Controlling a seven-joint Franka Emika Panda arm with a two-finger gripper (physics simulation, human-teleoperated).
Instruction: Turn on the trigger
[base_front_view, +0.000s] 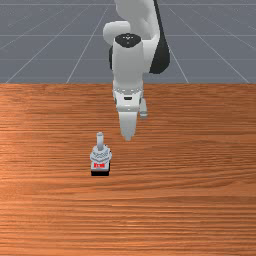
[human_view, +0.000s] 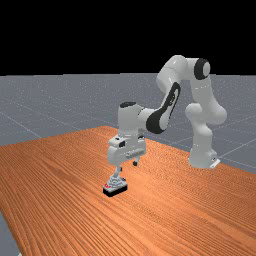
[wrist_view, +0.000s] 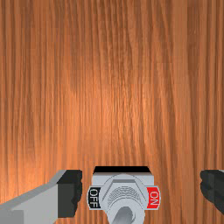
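Jaws spread wide, nothing in their grasp! The gripper (human_view: 127, 166) has the switch (wrist_view: 124, 188) showing between its fingers (wrist_view: 70, 192), touching neither.

Counted are one grey, black-based toggle switch (base_front_view: 100, 155), one white-and-grey robot arm (human_view: 202, 137) and one orange-brown wooden surface (base_front_view: 190, 205).
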